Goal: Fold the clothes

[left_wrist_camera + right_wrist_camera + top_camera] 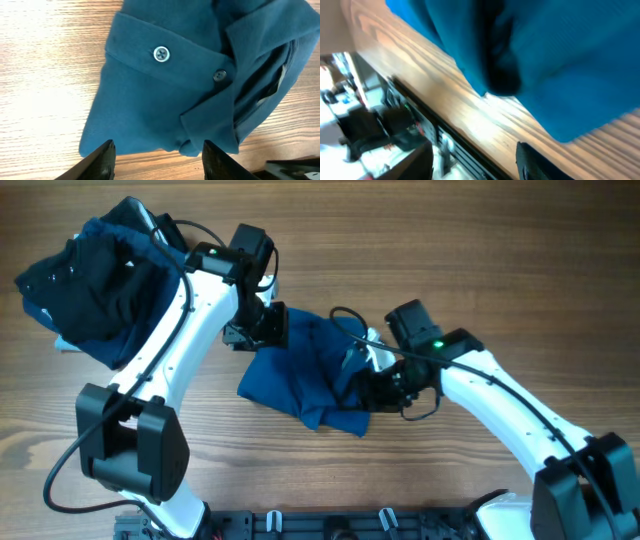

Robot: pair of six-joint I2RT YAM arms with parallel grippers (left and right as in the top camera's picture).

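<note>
A blue buttoned shirt (300,375) lies crumpled at the middle of the wooden table. It also shows in the left wrist view (165,95) with two buttons, and in the right wrist view (545,55). My left gripper (262,330) is open at the shirt's far left edge, with bare wood between its fingers (157,160). My right gripper (385,385) is open at the shirt's right side, its fingers (475,160) just off the cloth's edge. A pile of dark navy clothes (95,280) lies at the far left.
The left arm (180,330) stretches from the front left over the table beside the dark pile. The table's front edge with a black rail (330,525) runs along the bottom. The right arm's base (590,480) stands at the front right.
</note>
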